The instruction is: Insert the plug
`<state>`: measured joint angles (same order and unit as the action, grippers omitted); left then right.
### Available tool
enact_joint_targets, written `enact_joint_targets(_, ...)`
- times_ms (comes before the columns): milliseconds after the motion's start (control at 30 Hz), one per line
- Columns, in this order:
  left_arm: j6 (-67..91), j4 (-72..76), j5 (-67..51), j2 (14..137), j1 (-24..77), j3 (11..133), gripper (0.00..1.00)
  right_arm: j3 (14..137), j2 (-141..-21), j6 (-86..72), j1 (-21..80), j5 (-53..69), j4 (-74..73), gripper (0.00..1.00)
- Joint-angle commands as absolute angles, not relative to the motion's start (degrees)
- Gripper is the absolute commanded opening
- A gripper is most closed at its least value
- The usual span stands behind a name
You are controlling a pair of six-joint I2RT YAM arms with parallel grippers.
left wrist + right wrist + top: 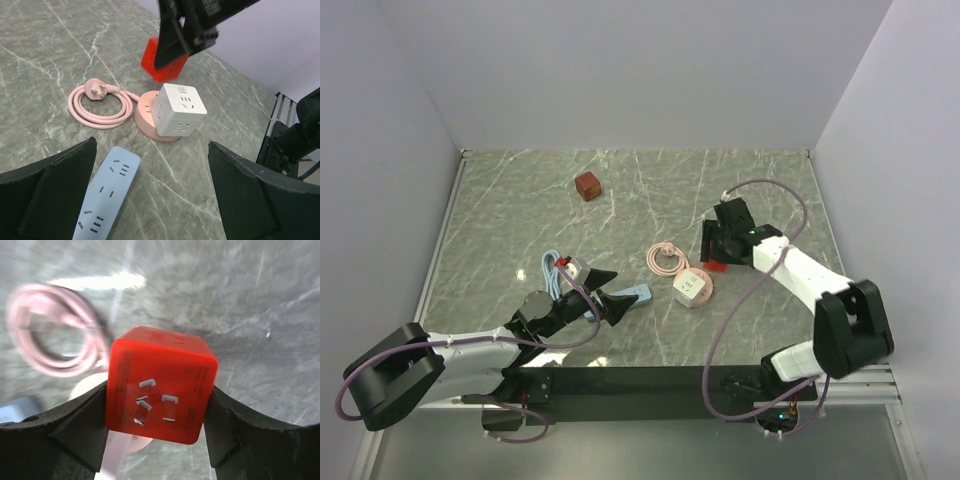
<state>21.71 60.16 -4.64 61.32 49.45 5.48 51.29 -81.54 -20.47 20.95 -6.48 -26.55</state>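
Note:
The plug [160,385] is a bright red cube, and my right gripper [157,415] is shut on it, one finger pressed on each side. Its face with three metal prongs points at the right wrist camera. From above, the plug [714,266] shows only as a red sliver under the right gripper [720,250], at the table's right. In the left wrist view the plug [149,56] sits behind the white cube. My left gripper [152,195] stands wide open with nothing between its fingers, well up over the light blue power strip [107,192], whose end [638,294] pokes out from under the left gripper [605,293].
A white socket cube [692,288] rests on a pink round base beside a coiled pink cable [666,260], between the two grippers. A darker brownish-red cube [587,185] lies at the back. The strip's blue cable [554,270] is coiled to the left.

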Motion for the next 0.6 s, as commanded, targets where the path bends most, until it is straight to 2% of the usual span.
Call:
enact_joint_targets(0,19.8,63.3,-5.1,60.9,49.3,6.0,0.99,55.5,-72.6,-20.7,20.7,-5.5,-27.3,0.0)
enact_joint_targets(133,17.8,63.5,-7.4,61.5,49.3,6.8,1.0,58.3,-68.0,-20.7,20.7,-3.8,-29.7,0.0)
enact_joint_targets(300,12.1,60.9,-6.8,61.5,49.7,8.7,0.99,57.2,-62.9,-23.2,21.3,6.1,-29.1,0.0)
enact_joint_targets(567,2.0,54.7,-0.1,66.0,58.0,17.2,0.99,52.0,-57.7,-25.0,23.4,20.4,-27.2,0.0)
